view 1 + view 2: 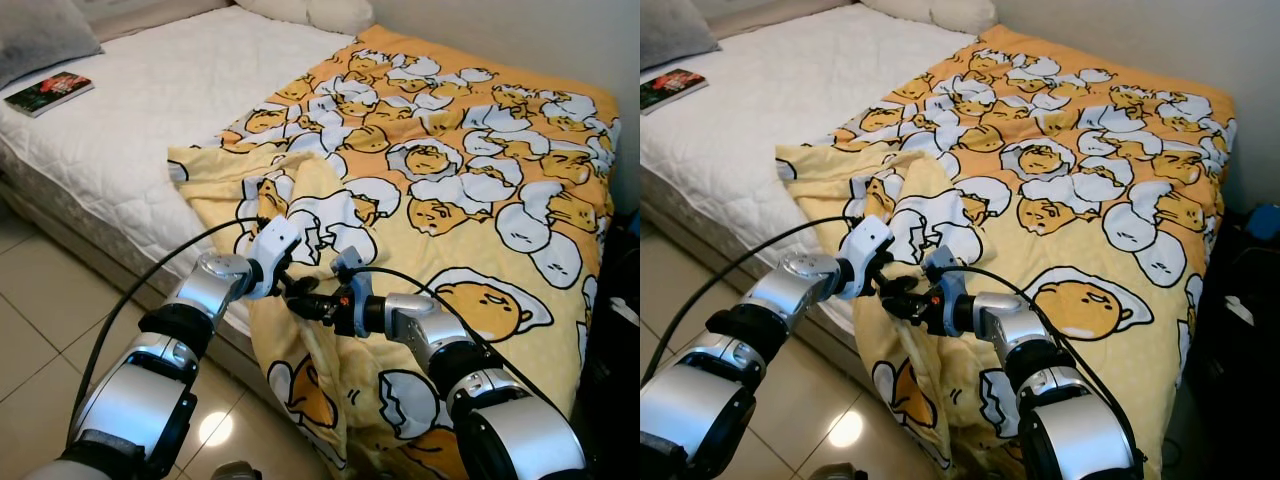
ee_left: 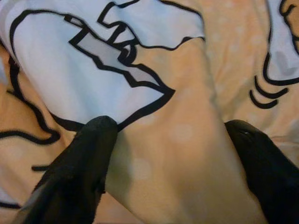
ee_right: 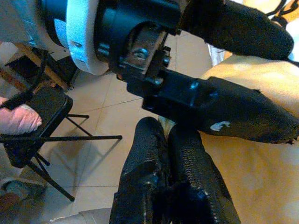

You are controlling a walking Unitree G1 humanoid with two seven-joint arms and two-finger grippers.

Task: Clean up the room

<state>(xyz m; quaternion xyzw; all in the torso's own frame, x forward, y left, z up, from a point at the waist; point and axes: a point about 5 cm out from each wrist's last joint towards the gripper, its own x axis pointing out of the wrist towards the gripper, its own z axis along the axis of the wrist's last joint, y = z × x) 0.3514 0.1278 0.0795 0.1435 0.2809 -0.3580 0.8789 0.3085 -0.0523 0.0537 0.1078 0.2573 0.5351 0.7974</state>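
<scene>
A yellow blanket [image 1: 470, 200] printed with egg characters covers the right half of the bed, and its near corner is bunched and hangs over the bed's side. My left gripper [image 1: 290, 280] is at that bunched edge. It is open, and its black fingers [image 2: 88, 149] straddle a raised fold of the blanket [image 2: 177, 140]. My right gripper [image 1: 305, 303] meets it from the right, just below. The right gripper [image 3: 166, 154] has its fingers pressed together on a sliver of blanket edge, directly under the left gripper's fingers [image 3: 224, 112].
The bare white mattress [image 1: 150, 120] holds a book [image 1: 48, 92] near a grey pillow [image 1: 40, 35] at the far left. White pillows [image 1: 310, 12] lie at the head. Tiled floor [image 1: 40, 310] runs along the bed's side, with a folding chair [image 3: 42, 116] on it.
</scene>
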